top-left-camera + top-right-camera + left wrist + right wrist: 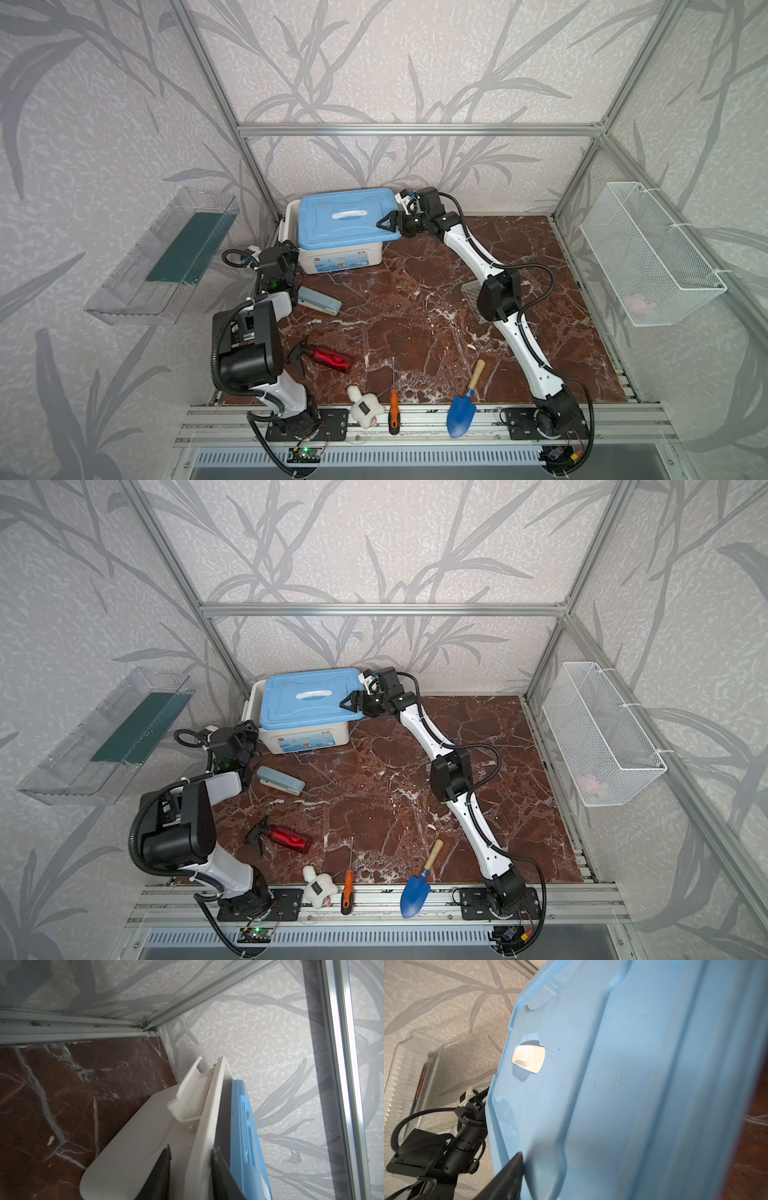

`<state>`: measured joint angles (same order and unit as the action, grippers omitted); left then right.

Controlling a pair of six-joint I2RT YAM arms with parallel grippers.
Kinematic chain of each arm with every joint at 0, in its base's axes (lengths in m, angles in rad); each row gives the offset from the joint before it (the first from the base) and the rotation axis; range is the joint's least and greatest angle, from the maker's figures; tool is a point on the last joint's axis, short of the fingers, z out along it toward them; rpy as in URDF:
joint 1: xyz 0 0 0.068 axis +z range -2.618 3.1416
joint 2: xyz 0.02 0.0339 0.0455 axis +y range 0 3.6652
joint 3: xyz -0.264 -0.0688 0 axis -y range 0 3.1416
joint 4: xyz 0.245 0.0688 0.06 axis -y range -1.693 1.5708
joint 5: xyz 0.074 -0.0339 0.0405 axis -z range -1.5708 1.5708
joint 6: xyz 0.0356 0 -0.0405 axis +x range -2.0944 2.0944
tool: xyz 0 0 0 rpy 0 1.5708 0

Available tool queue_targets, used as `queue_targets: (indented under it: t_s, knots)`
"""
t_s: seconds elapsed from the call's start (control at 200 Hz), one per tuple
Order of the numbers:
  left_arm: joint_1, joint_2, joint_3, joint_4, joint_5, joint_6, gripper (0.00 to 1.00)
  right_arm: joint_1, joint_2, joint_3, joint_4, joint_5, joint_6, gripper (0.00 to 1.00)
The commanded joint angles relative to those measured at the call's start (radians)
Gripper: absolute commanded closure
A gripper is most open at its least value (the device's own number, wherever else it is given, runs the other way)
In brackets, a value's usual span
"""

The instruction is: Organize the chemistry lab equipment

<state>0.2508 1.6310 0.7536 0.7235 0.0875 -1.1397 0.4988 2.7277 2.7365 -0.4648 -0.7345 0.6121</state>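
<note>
Left tool (191, 1174): astride the white bin's (332, 259) rim, steadying it; clamped or not, can't tell.
Right tool (388, 222): parted at the blue lid's (345, 216) 3 o'clock edge, probably to lift it.
Grid rack (471, 289): on the bench (415, 324), under the right arm.

Light-blue lid (347, 216) on white box (332, 262); red-brown white-veined tabletop (415, 324)

White storage box (133, 1147) on the red-brown marbled desk (52, 1095), its open latch flap (191, 1093) sticking out, blue lid (245, 1126) resting off-centre on top, left tool (191, 1176) with dark fingers (160, 1174) straddling the box rim, leaf-patterned wall (259, 1043) and aluminium frame (340, 1064) behind.
</note>
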Motion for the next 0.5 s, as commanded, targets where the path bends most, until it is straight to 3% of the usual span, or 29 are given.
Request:
queue_targets:
  t_s: [0.0,0.215,0.4,0.495]
  knots:
    - [-0.057,0.050,-0.022,-0.109,0.034,0.010,0.93,-0.009,-0.001,0.037,-0.044,-0.008,-0.052,0.27]
    - [-0.106,0.038,-0.056,-0.078,0.061,-0.038,0.98,-0.038,-0.037,0.029,-0.153,0.025,-0.146,0.28]
    - [-0.179,0.005,-0.052,-0.113,0.101,-0.046,1.00,-0.066,-0.117,-0.013,-0.375,0.038,-0.331,0.30]
    - [-0.228,0.003,-0.086,-0.042,0.117,-0.104,1.00,-0.080,-0.197,-0.102,-0.438,0.069,-0.408,0.30]
